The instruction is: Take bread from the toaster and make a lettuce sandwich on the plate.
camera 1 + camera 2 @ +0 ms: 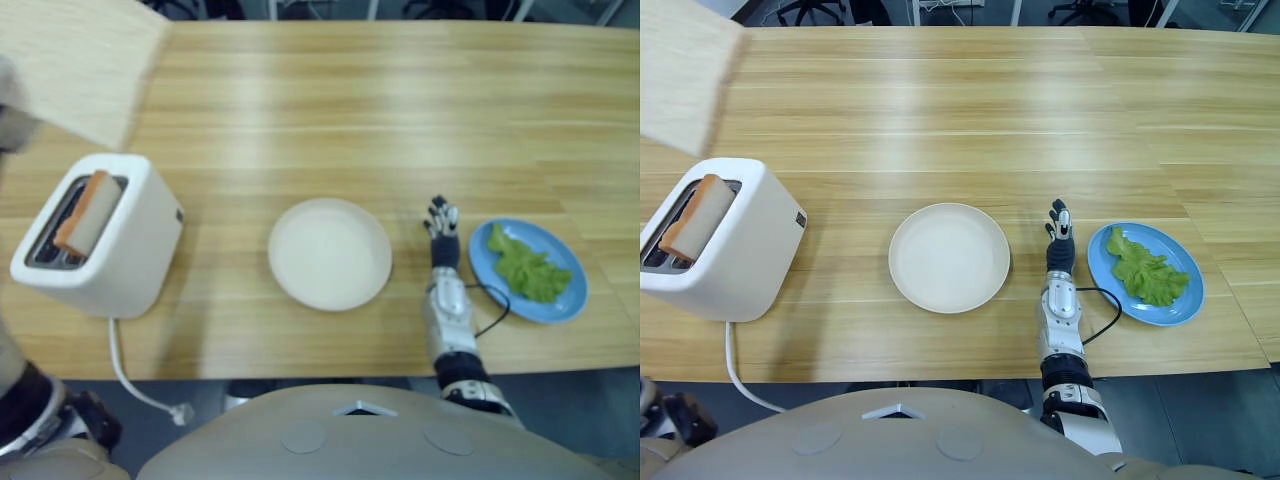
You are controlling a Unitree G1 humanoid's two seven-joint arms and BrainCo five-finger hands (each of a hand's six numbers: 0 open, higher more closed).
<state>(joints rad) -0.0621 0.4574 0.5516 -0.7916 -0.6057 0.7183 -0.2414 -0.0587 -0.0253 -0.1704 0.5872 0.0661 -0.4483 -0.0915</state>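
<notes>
A white toaster point(125, 250) stands at the table's left with one bread slice point(88, 212) upright in its slot. A second bread slice point(85, 60) hangs high at the upper left, close to the camera, and my left hand point(8, 108) shows as a grey blur at its lower edge, holding it. The empty cream plate point(330, 253) sits in the middle. My right hand point(441, 232) hovers just over the table between that plate and a blue plate point(572, 298), its fingers stretched out and holding nothing. Green lettuce point(528, 268) rests on the blue plate.
The toaster's white cord point(122, 368) runs off the near table edge to a plug point(181, 412). A thin black cable point(495, 312) loops beside my right wrist, touching the blue plate's near rim. Bare wooden tabletop point(970, 110) stretches across the far half.
</notes>
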